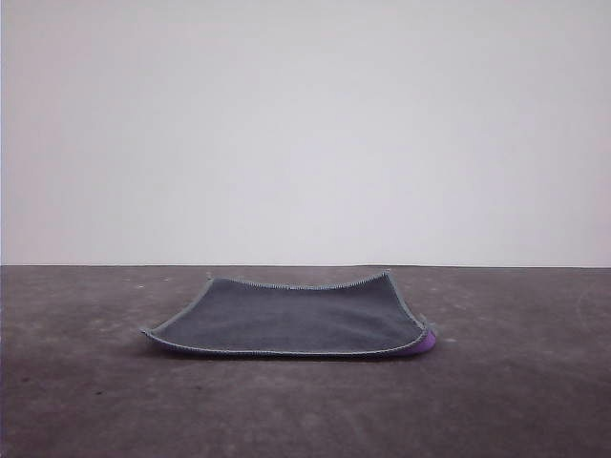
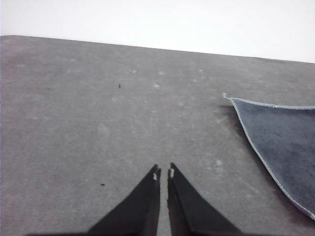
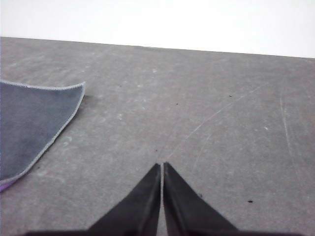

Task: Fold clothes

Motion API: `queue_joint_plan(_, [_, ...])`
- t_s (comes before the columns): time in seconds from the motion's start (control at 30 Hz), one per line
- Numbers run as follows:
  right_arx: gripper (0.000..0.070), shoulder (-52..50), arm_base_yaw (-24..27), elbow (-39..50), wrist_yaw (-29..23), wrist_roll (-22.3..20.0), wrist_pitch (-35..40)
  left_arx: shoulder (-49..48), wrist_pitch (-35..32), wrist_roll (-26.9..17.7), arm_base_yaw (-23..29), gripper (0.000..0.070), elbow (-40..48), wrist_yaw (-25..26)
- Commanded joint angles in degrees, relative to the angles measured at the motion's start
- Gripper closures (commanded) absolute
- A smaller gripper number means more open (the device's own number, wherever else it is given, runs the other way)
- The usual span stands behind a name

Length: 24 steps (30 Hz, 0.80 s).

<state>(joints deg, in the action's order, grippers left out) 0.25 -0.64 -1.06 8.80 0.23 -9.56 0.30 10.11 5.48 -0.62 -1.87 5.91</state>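
So the cloth (image 1: 296, 318) lies flat, unfolded, mid-frame on the desk (image 1: 95, 401). Nothing's folded yet. Left end effector (image 2: 163, 172) and right end effector (image 3: 162, 166) are both pinched closed, empty.

Cloth (image 1: 296, 320): purple underside hidden but for a sliver at the near right corner in the front view; cut off by the frame edge in both wrist views (image 2: 285, 142) (image 3: 29, 123); left gripper (image 2: 163, 173) and right gripper (image 3: 162, 166): finger bases cut off by the frame edge; table (image 1: 516, 401): small dark specks too small to tell.
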Motion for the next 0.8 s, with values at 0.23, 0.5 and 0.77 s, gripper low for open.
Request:
queue_joint_plan(0.23, [0.0697, -0.04, 0.04, 0.42, -0.20, 0.46, 0.55, -0.11, 0.55, 0.17, -0.09, 0.0684, 1.05, 0.07])
queue_joint_plan(0.5, [0.0696, -0.04, 0.04, 0.42, -0.20, 0.46, 0.55, -0.11, 0.55, 0.17, -0.09, 0.0684, 1.05, 0.07])
queue_joint_plan(0.77, [0.0696, -0.04, 0.04, 0.42, 0.20, 0.63, 0.57, -0.11, 0.55, 0.17, -0.09, 0.0684, 1.05, 0.07])
